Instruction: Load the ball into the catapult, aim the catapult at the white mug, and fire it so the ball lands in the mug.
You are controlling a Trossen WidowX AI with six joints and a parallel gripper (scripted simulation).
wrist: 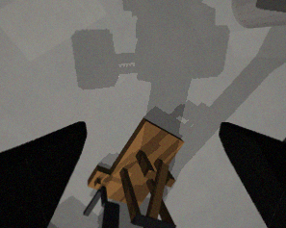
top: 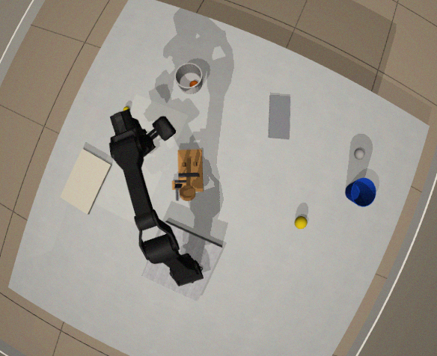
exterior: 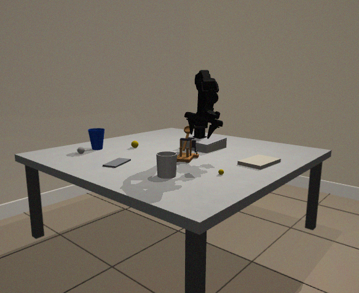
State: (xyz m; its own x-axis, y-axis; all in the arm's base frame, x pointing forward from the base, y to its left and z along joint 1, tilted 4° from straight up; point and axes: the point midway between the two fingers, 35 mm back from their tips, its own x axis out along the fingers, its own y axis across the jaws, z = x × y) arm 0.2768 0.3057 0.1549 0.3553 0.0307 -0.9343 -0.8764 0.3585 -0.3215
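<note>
The orange ball (top: 193, 83) lies inside the white mug (top: 188, 90) (exterior: 166, 165), which stands upright and looks grey; its wall hides the ball in the exterior view. The wooden catapult (top: 190, 152) (exterior: 183, 158) (wrist: 145, 131) stands on the table between the mug and the arm's base. Its throwing arm is raised, and its round cup (top: 187, 192) (exterior: 187, 129) is empty. My gripper (exterior: 200, 135) (wrist: 152, 128) is wide open and empty, pointing down above the table beside the catapult. In the top view the arm hides its fingertips.
A small yellow ball (top: 126, 108) (exterior: 220, 172) and a cream block (top: 85, 182) (exterior: 259, 160) lie on the arm's side. A grey slab (top: 279, 117) (exterior: 117, 162), larger yellow ball (top: 301, 222) (exterior: 134, 144), pale ball (top: 359, 152) (exterior: 80, 150) and blue cup (top: 366, 191) (exterior: 96, 138) are across the table.
</note>
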